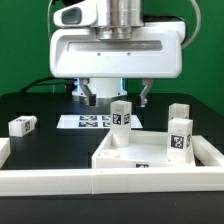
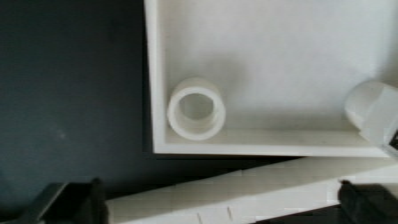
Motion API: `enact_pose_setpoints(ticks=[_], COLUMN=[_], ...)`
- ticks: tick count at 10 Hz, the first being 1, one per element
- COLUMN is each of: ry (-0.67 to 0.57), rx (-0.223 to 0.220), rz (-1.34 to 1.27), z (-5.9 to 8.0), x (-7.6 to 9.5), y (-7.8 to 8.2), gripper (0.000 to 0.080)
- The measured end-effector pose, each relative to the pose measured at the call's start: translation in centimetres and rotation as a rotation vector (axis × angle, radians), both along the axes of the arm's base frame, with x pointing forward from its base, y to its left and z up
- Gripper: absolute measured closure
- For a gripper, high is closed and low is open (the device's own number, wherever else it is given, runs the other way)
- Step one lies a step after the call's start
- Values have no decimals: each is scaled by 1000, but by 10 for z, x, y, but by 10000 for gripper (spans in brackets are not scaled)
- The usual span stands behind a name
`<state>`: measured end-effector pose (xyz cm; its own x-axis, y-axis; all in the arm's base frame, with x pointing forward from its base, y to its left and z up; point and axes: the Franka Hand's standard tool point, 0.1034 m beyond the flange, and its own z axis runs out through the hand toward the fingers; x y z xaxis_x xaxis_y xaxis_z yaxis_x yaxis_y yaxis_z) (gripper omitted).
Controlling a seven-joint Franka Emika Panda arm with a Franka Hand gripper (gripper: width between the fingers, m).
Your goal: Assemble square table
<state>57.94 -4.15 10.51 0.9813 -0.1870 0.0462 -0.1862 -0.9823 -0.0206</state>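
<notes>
The white square tabletop (image 1: 133,156) lies underside up at the exterior view's lower right, its rim showing. Two white tagged legs stand upright in it: one (image 1: 121,117) at the far left corner and one at the front right; a third stands on the table just behind it. A fourth leg (image 1: 21,125) lies loose on the table at the left. My gripper (image 1: 115,97) hangs open and empty above the front border wall, by the tabletop's near left corner. In the wrist view the gripper (image 2: 217,203) is open by the tabletop corner (image 2: 267,60), with an empty leg (image 2: 196,108) socket in view and a leg (image 2: 375,106) at the frame edge.
The marker board (image 1: 92,122) lies flat behind the tabletop. The long white L-shaped border wall (image 1: 60,182) runs along the front edge and also shows in the wrist view (image 2: 249,190) between my fingertips (image 2: 71,200). The table surface is black.
</notes>
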Motion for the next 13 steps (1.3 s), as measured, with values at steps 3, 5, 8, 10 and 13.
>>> enact_pose_setpoints(ticks=[3,5,8,10,13], ry=[3,-1,1,-1,34], rx=[-29,-38,-37,-38,-30], rz=[-6,12,17,11,-43], z=[-16,-19,-20,-22,-33], x=[-27,-32,-33,-43,-101], y=[-62,-78,-75,-77,-93], gripper=[151,151,151,151,151])
